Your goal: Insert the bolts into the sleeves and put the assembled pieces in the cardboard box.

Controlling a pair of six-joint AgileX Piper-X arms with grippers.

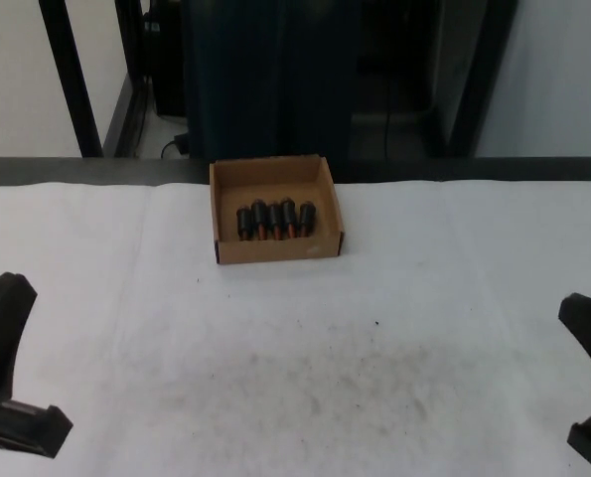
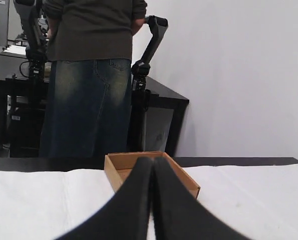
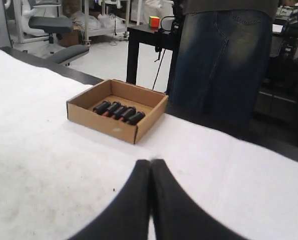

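The left claw (image 2: 152, 165) is held up and level over the tabletop (image 2: 249, 200), its two smooth black fingers pressed together along their length, gripping nothing. The right claw (image 3: 151, 167) sits in the same pose, fingers touching from base to tip, also empty. The tabletop wears a white, slightly fuzzy cloth with grey smudges. Ahead of both claws, well apart from their tips, stands the cardboard box (image 3: 106, 122), shallow, brown and open-topped. Inside it five assembled pieces (image 3: 119, 111) lie side by side in one row, dark and cylindrical with orange showing.
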